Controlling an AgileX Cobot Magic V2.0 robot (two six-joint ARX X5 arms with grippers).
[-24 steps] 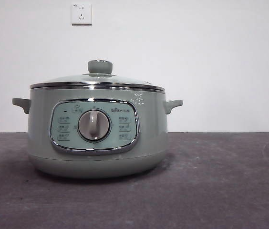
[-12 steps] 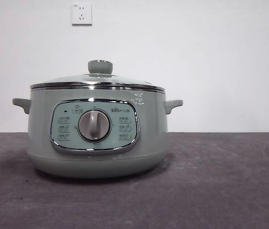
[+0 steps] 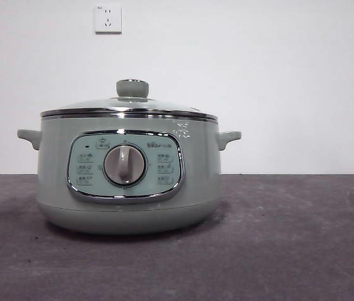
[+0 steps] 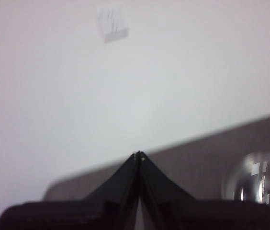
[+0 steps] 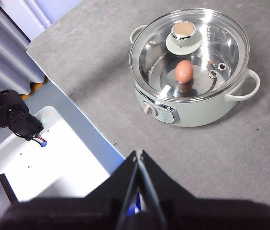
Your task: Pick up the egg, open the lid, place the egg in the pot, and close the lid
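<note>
The sage-green pot (image 3: 129,172) stands on the grey table left of centre, its grey dial facing the front camera. The glass lid (image 3: 128,106) with its green knob sits closed on it. In the right wrist view the pot (image 5: 195,98) shows from high above, with the lid (image 5: 187,45) on and the reddish-brown egg (image 5: 184,71) lying inside under the glass. My right gripper (image 5: 139,155) is shut and empty, high above and well away from the pot. My left gripper (image 4: 139,155) is shut and empty, facing the wall; a blurred shiny part of the lid (image 4: 259,179) shows at one edge.
Two wall sockets (image 3: 107,18) hang on the white wall behind. The right wrist view shows the table's edge (image 5: 73,108), a white surface below it, and a black device with wires (image 5: 10,115) beside it.
</note>
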